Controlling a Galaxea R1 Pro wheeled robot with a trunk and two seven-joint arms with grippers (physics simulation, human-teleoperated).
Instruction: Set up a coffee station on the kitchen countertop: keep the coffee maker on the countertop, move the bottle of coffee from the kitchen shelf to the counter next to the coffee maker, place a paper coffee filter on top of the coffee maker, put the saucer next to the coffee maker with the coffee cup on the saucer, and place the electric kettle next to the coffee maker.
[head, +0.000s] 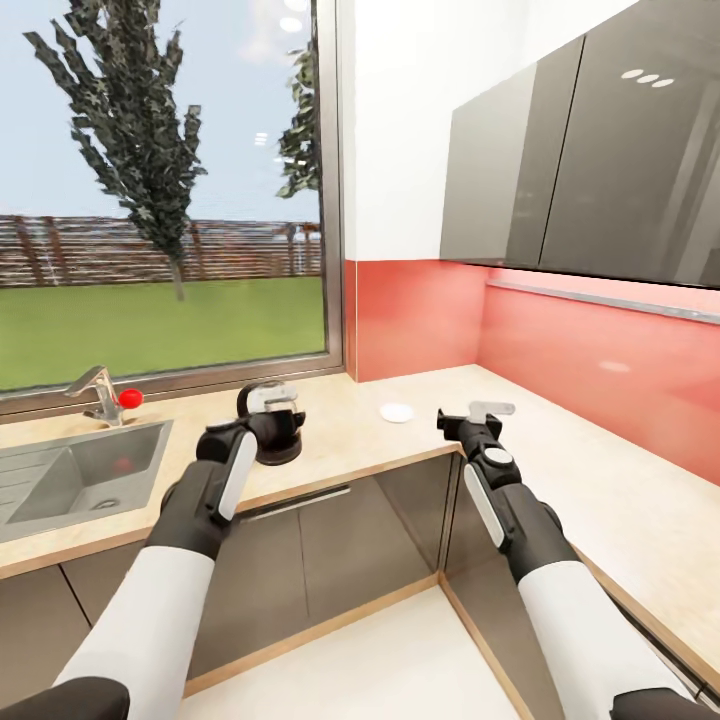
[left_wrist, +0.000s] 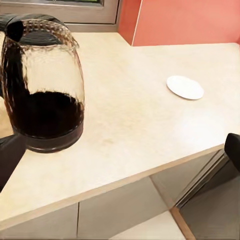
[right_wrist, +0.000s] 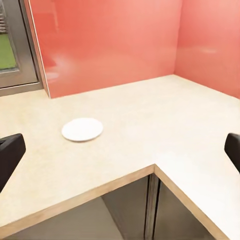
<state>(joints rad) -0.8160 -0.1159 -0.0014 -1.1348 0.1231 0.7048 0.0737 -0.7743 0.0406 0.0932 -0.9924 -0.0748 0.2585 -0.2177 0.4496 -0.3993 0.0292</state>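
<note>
Head view: left gripper (head: 268, 428) just before electric kettle (head: 270, 424) on countertop (head: 620, 500); finger spread cannot be told. Right gripper (head: 478, 412) spread, empty.
Left wrist view: kettle (left_wrist: 42, 85) upright, saucer (left_wrist: 185, 87) well apart.
Right wrist view: saucer (right_wrist: 82, 129) ahead.
Likely step: grasping kettle; needs handle alignment. No legible writing.

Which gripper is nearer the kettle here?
Left. The left gripper sits right beside the electric kettle; the right gripper hovers farther off, to the right of the saucer.

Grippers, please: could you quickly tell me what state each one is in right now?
Left gripper: open, holding nothing, beside the kettle.
Right gripper: open, empty.
</note>
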